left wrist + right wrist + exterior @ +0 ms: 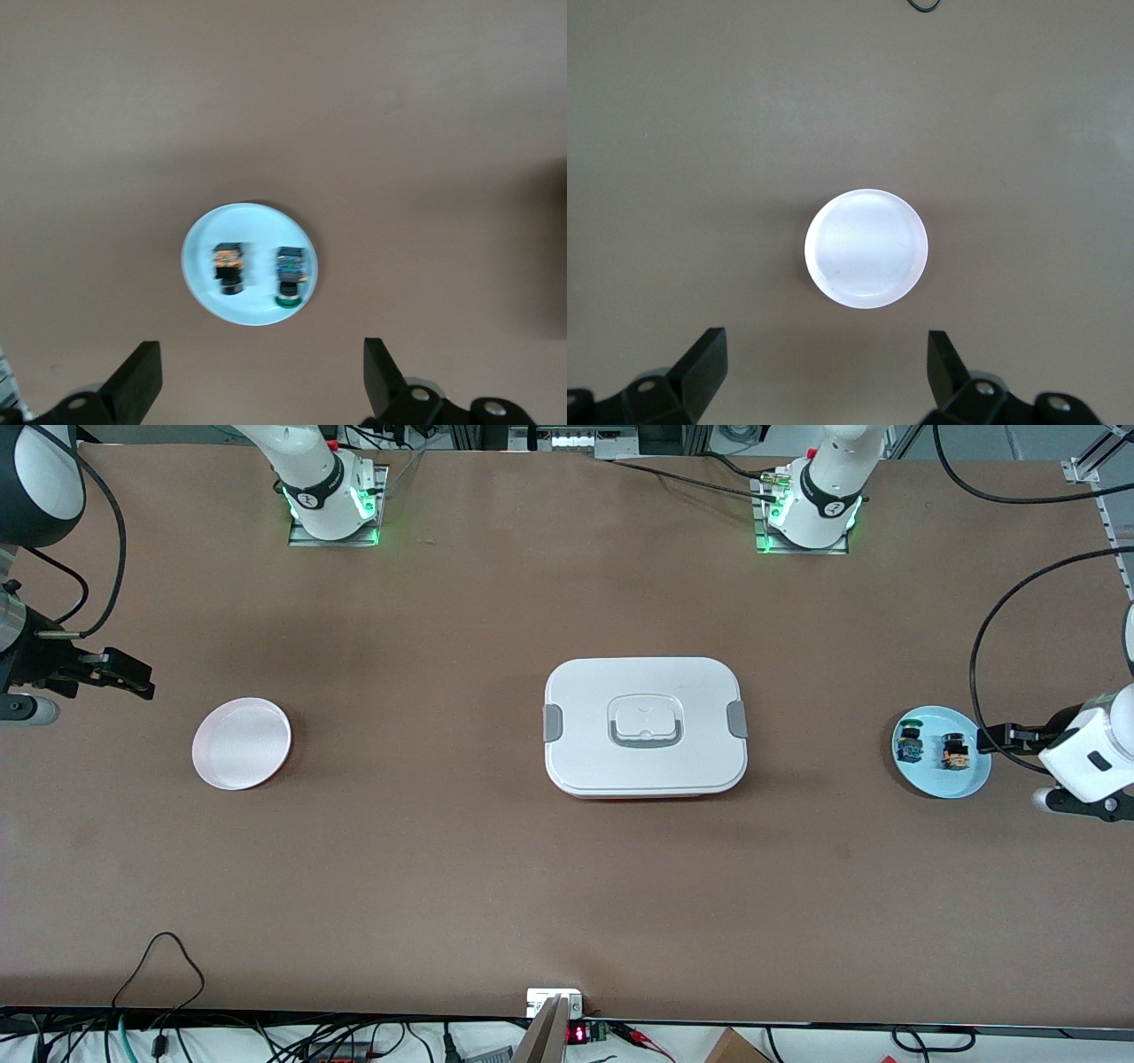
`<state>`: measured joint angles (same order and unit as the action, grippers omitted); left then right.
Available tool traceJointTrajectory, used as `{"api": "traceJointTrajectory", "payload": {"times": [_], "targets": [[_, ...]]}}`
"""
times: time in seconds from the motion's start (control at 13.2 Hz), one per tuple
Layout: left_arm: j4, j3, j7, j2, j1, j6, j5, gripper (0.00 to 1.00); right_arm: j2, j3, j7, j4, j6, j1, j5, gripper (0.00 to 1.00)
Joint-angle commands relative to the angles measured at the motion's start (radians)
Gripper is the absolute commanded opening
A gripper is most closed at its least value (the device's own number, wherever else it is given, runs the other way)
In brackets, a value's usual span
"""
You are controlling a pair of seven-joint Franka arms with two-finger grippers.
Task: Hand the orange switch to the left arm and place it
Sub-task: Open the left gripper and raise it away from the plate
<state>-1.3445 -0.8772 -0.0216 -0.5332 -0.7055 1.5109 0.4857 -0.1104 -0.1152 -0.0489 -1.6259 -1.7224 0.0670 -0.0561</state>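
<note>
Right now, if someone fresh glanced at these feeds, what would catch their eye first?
The big white box in the middle of the table, standing between two small plates. The blue plate toward the left arm's end carries the orange switch and a blue-based switch side by side; the white plate toward the right arm's end holds nothing. The left tool and right tool hang open by those plates.

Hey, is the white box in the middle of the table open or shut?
Shut. The box has its white lid seated flat on top, both grey side clips sit at its ends, and nothing of its inside shows.
</note>
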Motion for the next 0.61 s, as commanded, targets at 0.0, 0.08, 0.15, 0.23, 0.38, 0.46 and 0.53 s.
{"api": "traceJointTrajectory", "payload": {"times": [0.0,0.08,0.15,0.23,0.38,0.46,0.53], "targets": [[0.021,0.016,0.037,0.087,0.067,-0.04,-0.082,1.0,0.014,0.008,-0.019,-0.009,-0.002,-0.015,-0.001,1.0],[0.022,0.061,0.04,0.126,0.121,-0.047,-0.096,1.0,0.014,0.009,-0.023,-0.006,-0.002,-0.009,-0.001,1.0],[0.019,0.131,0.041,0.171,0.177,-0.048,-0.148,1.0,0.014,0.009,-0.016,0.004,-0.002,-0.009,-0.001,1.0],[0.015,0.235,0.045,0.22,0.249,-0.048,-0.218,1.0,0.014,0.011,-0.014,0.014,0.0,-0.009,0.001,1.0],[-0.004,0.495,0.092,0.295,0.421,-0.048,-0.335,1.0,0.018,0.011,0.015,0.021,0.0,-0.009,0.002,1.0],[-0.03,0.62,0.136,0.329,0.489,-0.048,-0.399,1.0,0.018,0.011,0.046,0.03,0.001,-0.009,0.001,1.0],[-0.065,0.73,0.158,0.356,0.548,-0.041,-0.453,1.0,0.017,0.012,0.05,0.041,0.003,-0.007,0.001,1.0]]}}
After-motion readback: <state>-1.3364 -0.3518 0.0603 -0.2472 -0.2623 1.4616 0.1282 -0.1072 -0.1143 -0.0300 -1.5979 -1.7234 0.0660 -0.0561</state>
